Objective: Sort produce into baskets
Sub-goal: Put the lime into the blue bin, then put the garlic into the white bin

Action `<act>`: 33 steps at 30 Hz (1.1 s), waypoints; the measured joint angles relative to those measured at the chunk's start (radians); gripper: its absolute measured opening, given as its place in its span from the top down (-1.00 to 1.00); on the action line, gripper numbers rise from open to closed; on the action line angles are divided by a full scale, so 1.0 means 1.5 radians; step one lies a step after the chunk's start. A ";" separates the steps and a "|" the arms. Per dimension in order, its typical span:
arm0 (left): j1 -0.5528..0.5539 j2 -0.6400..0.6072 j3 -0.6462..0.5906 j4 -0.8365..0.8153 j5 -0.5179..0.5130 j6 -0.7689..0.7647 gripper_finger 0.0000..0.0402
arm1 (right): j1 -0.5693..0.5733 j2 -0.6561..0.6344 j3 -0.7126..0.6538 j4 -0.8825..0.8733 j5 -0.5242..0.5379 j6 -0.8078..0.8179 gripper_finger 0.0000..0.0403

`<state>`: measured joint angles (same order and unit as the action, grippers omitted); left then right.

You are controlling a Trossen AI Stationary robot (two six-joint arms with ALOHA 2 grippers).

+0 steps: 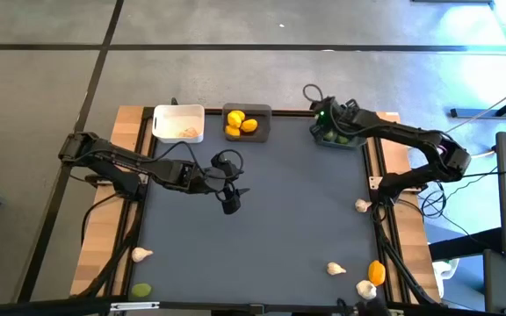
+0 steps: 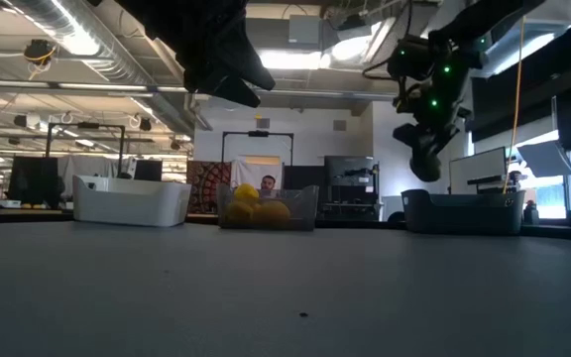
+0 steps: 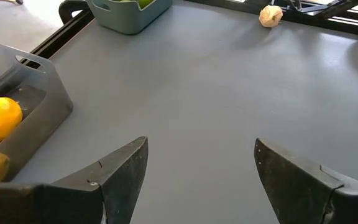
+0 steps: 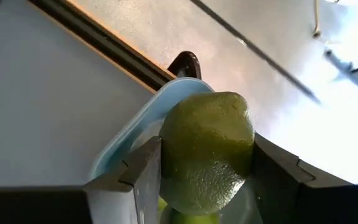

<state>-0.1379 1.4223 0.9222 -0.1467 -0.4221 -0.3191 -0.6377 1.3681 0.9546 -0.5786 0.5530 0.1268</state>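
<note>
My right gripper (image 1: 327, 123) is over the teal-blue basket (image 1: 348, 140) at the table's far right and is shut on a green lime (image 4: 207, 143). The basket's rim (image 4: 129, 140) shows just below the lime, and other limes lie inside (image 1: 336, 136). My left gripper (image 1: 231, 200) hangs open and empty above the table's middle, its fingers (image 3: 126, 171) apart. The dark grey basket (image 1: 262, 112) holds yellow lemons (image 1: 240, 124). The white basket (image 1: 178, 112) stands to its left. My right gripper pinches the lime between its two fingers, one finger (image 4: 143, 169) on each of two opposite sides (image 4: 173, 155). The lime is lifted clear, above the teal-blue basket's open top.
Loose produce lies near the table's edges: garlic bulbs at the right (image 1: 361, 205), near right (image 1: 335, 269) (image 1: 365, 288) and near left (image 1: 140, 254), an orange-yellow fruit (image 1: 376, 272) near right, a lime (image 1: 140, 289) near left. The table's middle (image 1: 297, 211) is bare grey mat.
</note>
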 joint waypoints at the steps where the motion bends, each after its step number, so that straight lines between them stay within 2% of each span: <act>1: 0.000 0.000 0.000 0.000 0.000 0.000 -0.44 | -0.012 0.002 0.000 0.006 -0.009 0.000 0.03; 9: 0.001 0.000 0.000 0.000 0.000 0.000 -0.44 | -0.074 0.049 0.000 0.027 -0.085 0.003 0.03; 14: 0.001 0.000 0.000 0.000 0.000 0.000 -0.44 | -0.083 0.089 0.000 0.038 -0.082 -0.001 -0.04; 22: 0.001 0.000 0.000 0.000 0.000 0.000 -0.44 | -0.082 0.126 0.000 0.034 -0.020 -0.004 -0.35; 27: 0.001 0.000 0.000 0.000 0.000 0.000 -0.44 | -0.081 0.120 0.000 0.024 -0.028 -0.023 -0.48; 33: 0.001 0.000 0.000 0.000 0.000 -0.001 -0.44 | -0.071 0.078 0.000 -0.025 -0.042 -0.026 -0.51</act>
<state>-0.1371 1.4223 0.9222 -0.1467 -0.4225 -0.3199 -0.7445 1.4856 0.9546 -0.6157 0.4896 0.0879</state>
